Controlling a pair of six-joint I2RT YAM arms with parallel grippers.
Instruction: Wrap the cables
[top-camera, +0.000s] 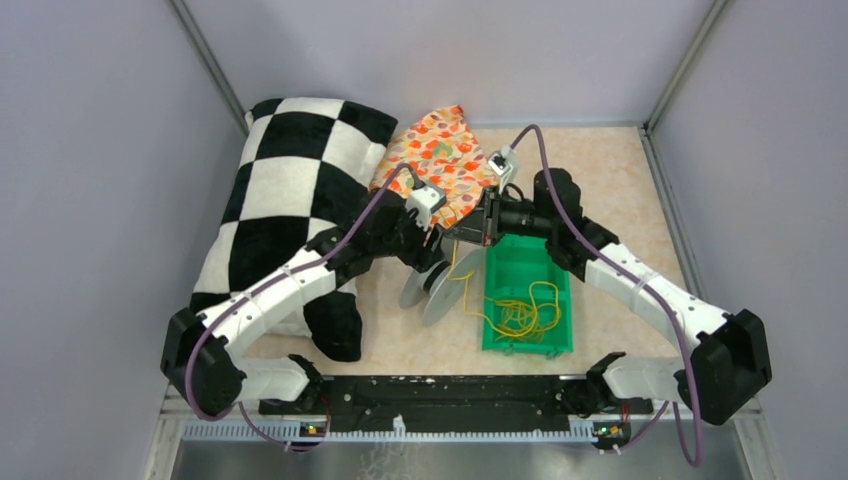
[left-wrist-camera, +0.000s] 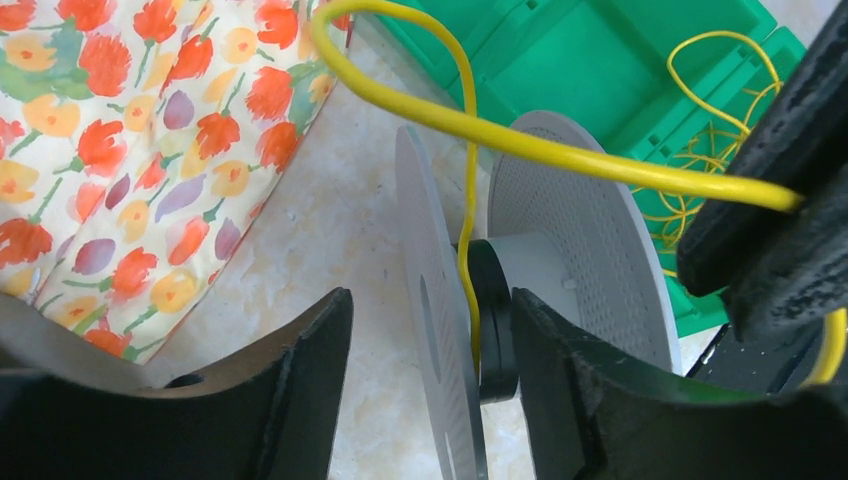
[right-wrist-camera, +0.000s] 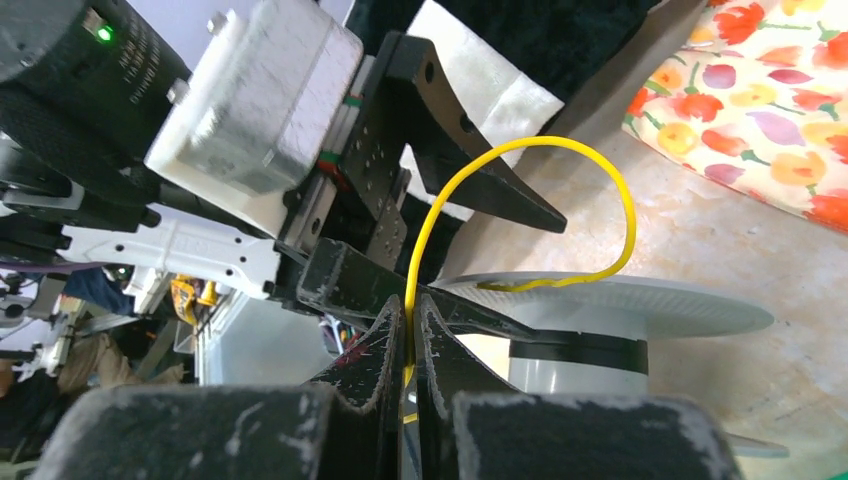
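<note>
- Checkered pillow (top-camera: 280, 190): well to the left of the spool (top-camera: 440, 290), not touching it.
- Left gripper (left-wrist-camera: 430, 305): at the spool's left side, jaws apart and straddling the near grey flange and the black hub. A gap shows between one finger and the flange, so there is no clamp evident.
- Floral cloth (top-camera: 445, 160): behind the spool, slightly to its left.
- Spool: two grey discs standing on edge and tilted. One yellow strand drops into the groove between them at the hub.
- Right gripper (right-wrist-camera: 412, 320): just right of the spool, fingers pressed together on a yellow strand that arcs over a flange.
- Cables (top-camera: 520, 315): the bulk lies in loose loops in the green bin (top-camera: 525, 260), just right of the spool. One run leads up from there toward the pinch.
- Handling, as a judgement: string-thin, light and limp, yet springy enough to hold a bow, and probably slick. It is best pinched close to the spool, keeping the free length short so it lays into the groove. The loops in the bin may tangle when drawn.
</note>
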